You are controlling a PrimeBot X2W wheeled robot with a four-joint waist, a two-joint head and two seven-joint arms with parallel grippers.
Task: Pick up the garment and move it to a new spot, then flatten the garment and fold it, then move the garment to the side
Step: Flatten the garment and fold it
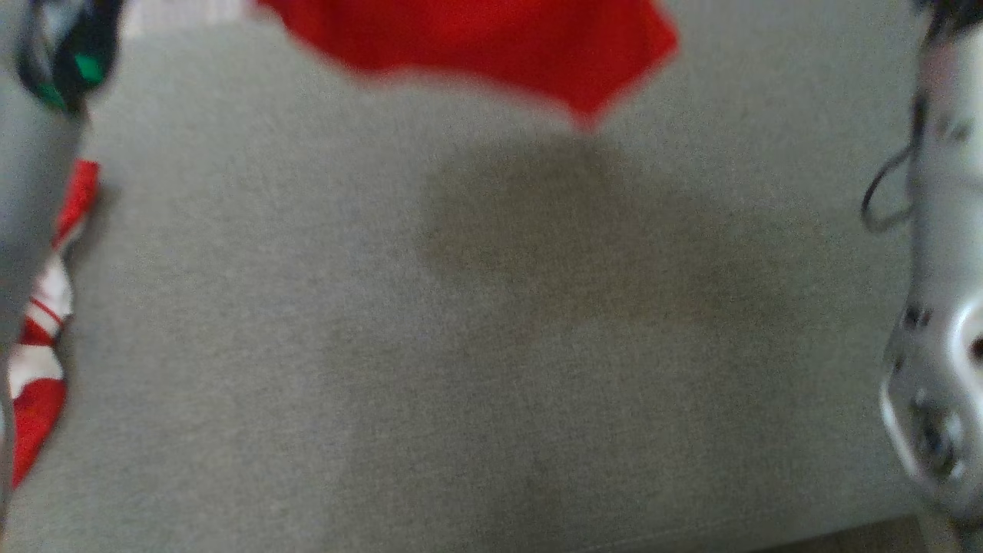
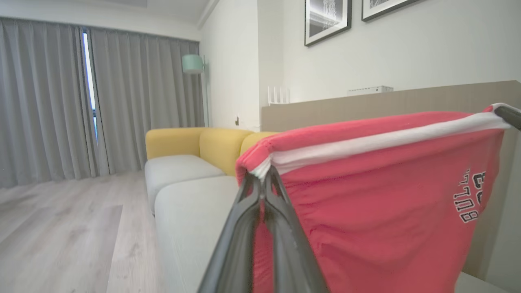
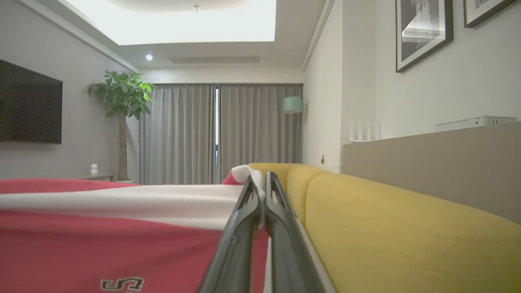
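Red garment, pinched by left tool and right tool, mid-transfer; next move likely calls for lowering onto sofa.

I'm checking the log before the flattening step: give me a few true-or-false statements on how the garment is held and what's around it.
1. The left gripper is shut on the garment at its white band. True.
2. The right gripper is open and holds nothing. False: it is shut on the white band too.
3. The garment lies flat on the grey seat. False: it hangs stretched between the two grippers, above the seat.
4. The sofa's backrest is yellow. True.
5. The curtains are wide open. False: they are drawn, leaving a narrow gap.
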